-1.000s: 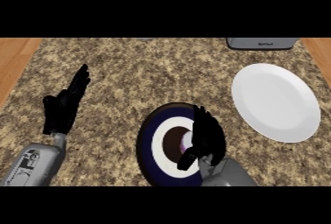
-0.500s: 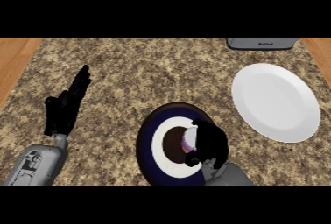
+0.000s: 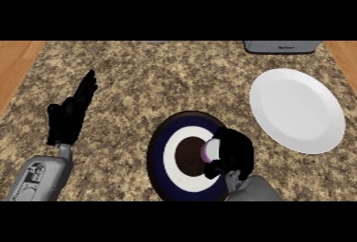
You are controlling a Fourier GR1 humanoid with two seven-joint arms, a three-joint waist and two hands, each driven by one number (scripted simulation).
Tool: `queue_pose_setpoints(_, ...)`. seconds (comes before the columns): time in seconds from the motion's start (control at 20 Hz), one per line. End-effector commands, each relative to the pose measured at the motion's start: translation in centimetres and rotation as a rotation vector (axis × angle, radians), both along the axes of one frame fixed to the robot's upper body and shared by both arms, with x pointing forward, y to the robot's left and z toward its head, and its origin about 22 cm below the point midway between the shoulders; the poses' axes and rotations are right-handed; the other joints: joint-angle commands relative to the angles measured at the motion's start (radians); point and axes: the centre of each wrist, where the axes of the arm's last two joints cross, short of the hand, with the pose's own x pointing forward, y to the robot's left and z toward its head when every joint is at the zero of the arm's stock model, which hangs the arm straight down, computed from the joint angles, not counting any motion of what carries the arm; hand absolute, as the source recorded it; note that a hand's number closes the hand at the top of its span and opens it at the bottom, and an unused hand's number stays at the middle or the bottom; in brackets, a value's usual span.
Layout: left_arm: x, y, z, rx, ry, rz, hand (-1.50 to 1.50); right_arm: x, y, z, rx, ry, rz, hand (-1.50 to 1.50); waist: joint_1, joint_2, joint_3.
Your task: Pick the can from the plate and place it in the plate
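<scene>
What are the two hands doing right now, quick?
Left hand: open, fingers straight, resting at the left, holding nothing.
Right hand: curled round the can over the dark plate.

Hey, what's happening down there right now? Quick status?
Right hand curled round can over dark plate. Left hand open, resting. White plate waiting, path unobstructed.

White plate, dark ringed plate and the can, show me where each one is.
white plate (image 3: 296,108), head view, its bare middle.
dark plate (image 3: 162,146), head view, its blue left rim.
can (image 3: 207,151), head view, pale sliver beside the right hand (image 3: 233,151).
</scene>
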Motion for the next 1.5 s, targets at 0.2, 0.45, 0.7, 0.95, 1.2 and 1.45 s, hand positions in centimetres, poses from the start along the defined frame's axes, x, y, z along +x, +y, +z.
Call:
queue_pose_setpoints(0.2,-0.6,1.6,-0.1,-0.013,0.006,0.074,0.0,-0.4,-21.1,0.5,-0.197,-0.006,0.01,1.5,-0.081,0.002,0.009)
queue_pose_setpoints(0.45,-1.1,2.2,-0.3,-0.013,0.018,0.072,0.0,-0.1,-30.1,6.0,-0.204,-0.261,0.064,1.5,-0.07,-0.004,0.011)
queue_pose_setpoints(0.7,-1.2,1.9,-0.5,-0.009,0.011,0.061,0.0,-0.6,-35.7,10.1,-0.132,-0.588,0.135,1.5,-0.063,-0.003,0.011)
queue_pose_setpoints(0.95,-0.9,0.7,-0.3,-0.015,0.011,0.042,0.0,-2.6,-40.9,11.6,-0.013,-0.764,0.271,1.5,-0.033,0.001,0.008)
queue_pose_setpoints(1.2,-0.7,0.8,2.1,0.002,-0.003,-0.038,0.0,-2.6,-44.1,10.6,0.143,-0.756,0.343,1.5,0.022,0.004,0.004)
queue_pose_setpoints(1.45,-0.2,0.5,-0.5,-0.004,0.012,-0.021,0.0,2.2,-42.2,11.1,0.21,-0.654,0.367,1.5,0.021,0.007,0.001)
